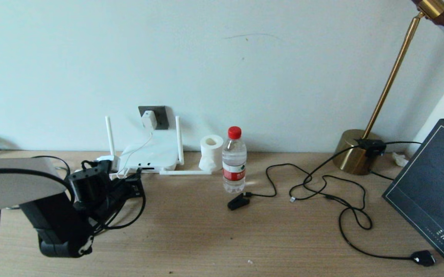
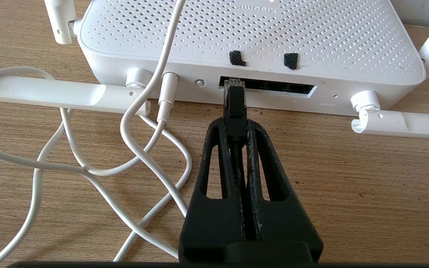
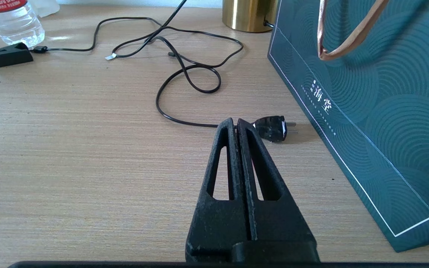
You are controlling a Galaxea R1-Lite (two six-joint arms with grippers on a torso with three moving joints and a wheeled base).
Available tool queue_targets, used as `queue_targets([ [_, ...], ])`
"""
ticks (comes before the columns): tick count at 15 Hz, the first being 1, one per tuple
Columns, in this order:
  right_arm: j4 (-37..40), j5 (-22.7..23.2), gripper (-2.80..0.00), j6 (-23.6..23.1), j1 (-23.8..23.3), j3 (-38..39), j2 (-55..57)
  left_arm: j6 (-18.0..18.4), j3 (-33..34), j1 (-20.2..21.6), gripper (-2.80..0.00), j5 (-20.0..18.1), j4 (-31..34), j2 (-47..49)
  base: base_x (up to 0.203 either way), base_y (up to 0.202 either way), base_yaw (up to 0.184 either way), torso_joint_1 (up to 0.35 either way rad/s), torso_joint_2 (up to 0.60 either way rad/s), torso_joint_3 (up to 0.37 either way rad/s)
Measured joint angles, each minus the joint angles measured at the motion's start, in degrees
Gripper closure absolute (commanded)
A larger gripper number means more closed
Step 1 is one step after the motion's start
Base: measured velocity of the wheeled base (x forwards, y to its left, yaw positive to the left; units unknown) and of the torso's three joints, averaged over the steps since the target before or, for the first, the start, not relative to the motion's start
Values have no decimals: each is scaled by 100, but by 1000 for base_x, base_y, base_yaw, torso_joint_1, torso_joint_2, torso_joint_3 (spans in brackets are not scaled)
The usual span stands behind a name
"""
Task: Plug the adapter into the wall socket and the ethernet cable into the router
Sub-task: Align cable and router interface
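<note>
Left gripper is clamped on the ethernet cable, its tip at the router port slot, near the tabletop's back-left edge. Adapter sits in the wall socket. Right gripper is closed, empty.

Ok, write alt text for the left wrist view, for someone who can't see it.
The left claw, shut on the ethernet cable, holds its clear-tipped connector at the left end of the router's dark port slot. Thin white cords loop over the wooden table beside it, and two antennas lie flat in front of the router.
</note>
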Motion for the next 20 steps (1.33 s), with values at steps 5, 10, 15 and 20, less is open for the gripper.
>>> queue_targets([
  [5, 0, 0, 0, 0, 0, 0, 0, 0, -39, 0, 0, 1, 16, 9, 0, 0, 0, 0, 0, 0],
  [10, 0, 0, 0, 2, 0, 0, 0, 0, -95, 0, 0, 0, 35, 12, 0, 0, 0, 0, 0, 0],
  [15, 0, 0, 0, 2, 2, 0, 0, 6, -102, 0, 0, 0, 22, 12, 0, 0, 0, 0, 0, 0],
  [20, 0, -2, 0, 0, 2, 0, 0, 9, -102, 0, 0, 9, 16, 11, 0, 0, 0, 0, 0, 0],
])
